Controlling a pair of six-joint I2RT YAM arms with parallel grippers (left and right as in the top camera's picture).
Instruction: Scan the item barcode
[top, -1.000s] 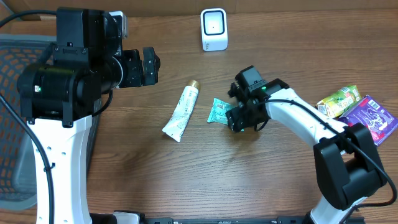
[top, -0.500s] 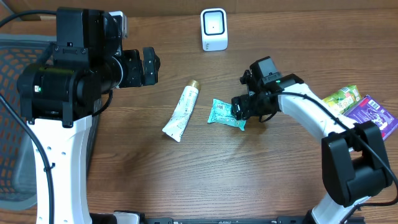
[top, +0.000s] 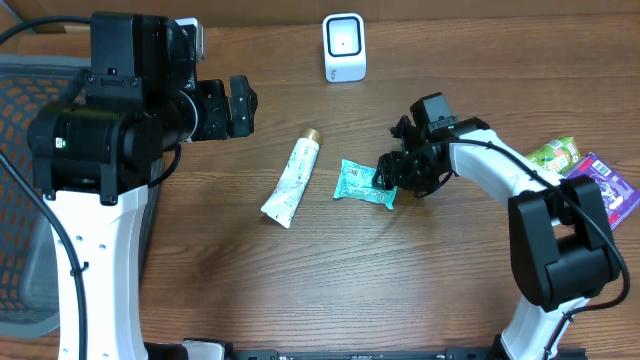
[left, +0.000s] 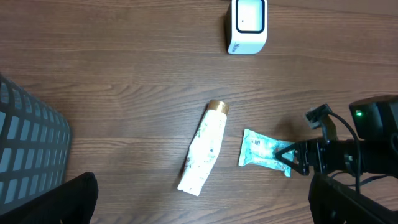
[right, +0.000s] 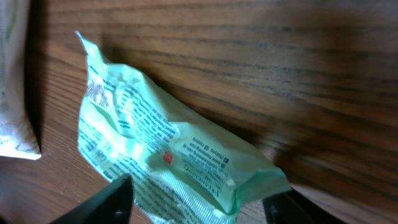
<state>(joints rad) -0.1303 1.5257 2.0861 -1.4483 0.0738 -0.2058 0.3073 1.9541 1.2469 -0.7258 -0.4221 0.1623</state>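
Note:
A crinkled green packet (top: 360, 184) lies flat on the wooden table, printed side up in the right wrist view (right: 168, 155). My right gripper (top: 392, 180) is low at the packet's right end. Its jaws stand open, one finger on each side of that end (right: 199, 205), and the packet still rests on the wood. The white barcode scanner (top: 344, 47) stands at the back of the table (left: 248, 25). My left gripper (top: 240, 108) hangs high over the left side, wide open and empty (left: 199, 199). The left wrist view also shows the packet (left: 261, 150).
A white tube with a gold cap (top: 292, 178) lies just left of the packet (left: 204, 146). A yellow-green pouch (top: 548, 158) and a purple packet (top: 602, 192) sit at the right edge. A dark mesh basket (top: 20, 200) stands at the far left.
My right wrist has moved slightly toward the back of the table, and its jaws have narrowed around the packet's right end. The packet has not moved. The left arm has not moved.

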